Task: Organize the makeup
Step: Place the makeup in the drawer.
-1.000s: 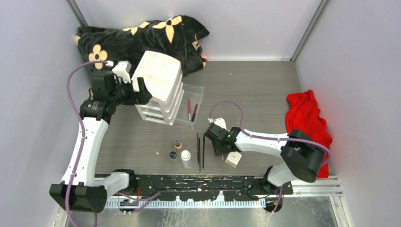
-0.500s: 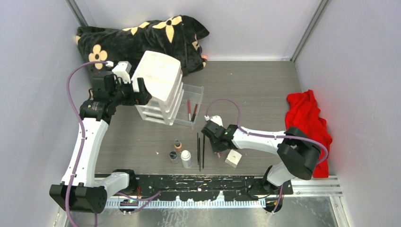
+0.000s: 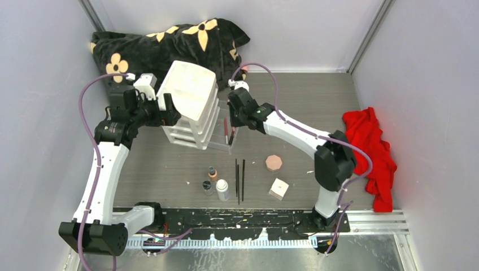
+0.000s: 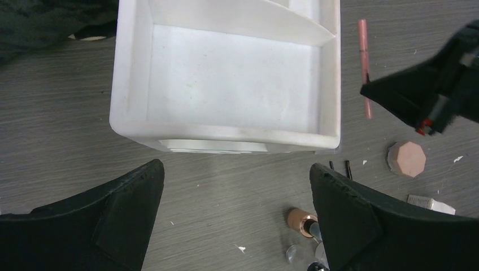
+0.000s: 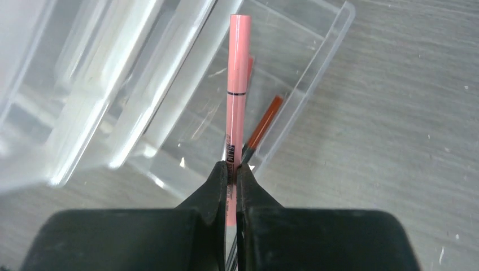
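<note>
**Step in hand:** stowing a stick. The right gripper (image 5: 231, 166) is pinched tight on one pink stick (image 5: 238, 84), held near its lower end. The rest of the stick points out over the clear drawer (image 5: 316, 62), which stands pulled out of the white drawer box (image 3: 189, 90).

**Next move, as a judgement:** lower the stick until it lies along the drawer floor beside the sticks in it, then part the fingers. The drawer is narrow, so the stick should be kept in line with its length.

**Left gripper** (image 4: 236, 169): spread wide with nothing between the fingers, at the left flank of the box. Whether it touches the box cannot be told.

**Count**
- Pink stick, in the right gripper: one.
- Red sticks (image 5: 264, 121) in the drawer: two, one mostly hidden behind the pink stick.
- Black sticks (image 3: 243, 179) on the table: at least two, side by side. A third is possible but too fine to tell.
- Tan bottle (image 3: 212, 173), clear jar (image 3: 208, 187) and white bottle (image 3: 222, 189): one each, close together left of the black sticks.
- Octagonal compact (image 3: 274, 162): one, right of the black sticks.
- White cube (image 3: 278, 188): one, nearer the arm bases than the compact.
- Red cloth (image 3: 370, 152): one, far right.
</note>
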Motion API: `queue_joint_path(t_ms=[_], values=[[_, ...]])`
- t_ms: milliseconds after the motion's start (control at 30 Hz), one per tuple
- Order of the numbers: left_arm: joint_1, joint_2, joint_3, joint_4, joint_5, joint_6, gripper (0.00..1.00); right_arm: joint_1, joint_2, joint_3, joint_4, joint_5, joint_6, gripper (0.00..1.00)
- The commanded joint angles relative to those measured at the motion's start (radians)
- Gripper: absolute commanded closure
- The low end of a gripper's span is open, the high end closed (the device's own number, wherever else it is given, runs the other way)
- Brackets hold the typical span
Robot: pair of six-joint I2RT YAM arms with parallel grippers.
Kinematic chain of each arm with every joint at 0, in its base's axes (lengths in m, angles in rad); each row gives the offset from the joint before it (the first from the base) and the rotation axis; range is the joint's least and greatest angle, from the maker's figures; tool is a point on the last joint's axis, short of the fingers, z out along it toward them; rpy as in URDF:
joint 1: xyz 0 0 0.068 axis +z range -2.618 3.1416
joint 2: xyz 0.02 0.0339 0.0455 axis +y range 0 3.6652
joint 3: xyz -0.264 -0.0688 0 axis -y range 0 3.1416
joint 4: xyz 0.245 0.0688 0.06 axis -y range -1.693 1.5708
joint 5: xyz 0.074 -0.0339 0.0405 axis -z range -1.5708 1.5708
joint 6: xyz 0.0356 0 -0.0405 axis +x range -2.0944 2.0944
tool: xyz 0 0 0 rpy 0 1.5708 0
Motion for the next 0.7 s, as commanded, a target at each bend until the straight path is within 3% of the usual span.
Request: queue_joint_path(t_ms=[0,133,333,500,567,633,667], values=[[0.006,-0.03,-0.002,0.019,0.004,0.021,0.0,-0.046,0.124,0.121,0.032,-0.072,-0.039,0.99],[0.006,-0.022,-0.01,0.029,-0.002,0.025,0.0,-0.05,0.215,0.19,0.035,-0.103,-0.055,0.68],[0.005,-0.005,-0.009,0.035,0.007,0.02,0.0,-0.051,0.246,0.183,0.06,-0.103,-0.088,0.53],[0.006,-0.012,-0.011,0.032,-0.005,0.023,0.0,-0.052,0.126,0.044,0.119,-0.065,-0.088,0.53],[0.006,-0.016,-0.011,0.03,-0.012,0.023,0.0,-0.053,0.05,-0.039,0.165,-0.029,-0.078,0.58],[0.006,-0.021,-0.01,0.03,-0.012,0.017,0.0,-0.052,-0.006,-0.1,0.176,0.027,-0.071,0.73],[0.006,-0.024,-0.011,0.033,-0.008,0.012,0.0,-0.053,-0.021,-0.117,0.171,0.04,-0.074,0.88]])
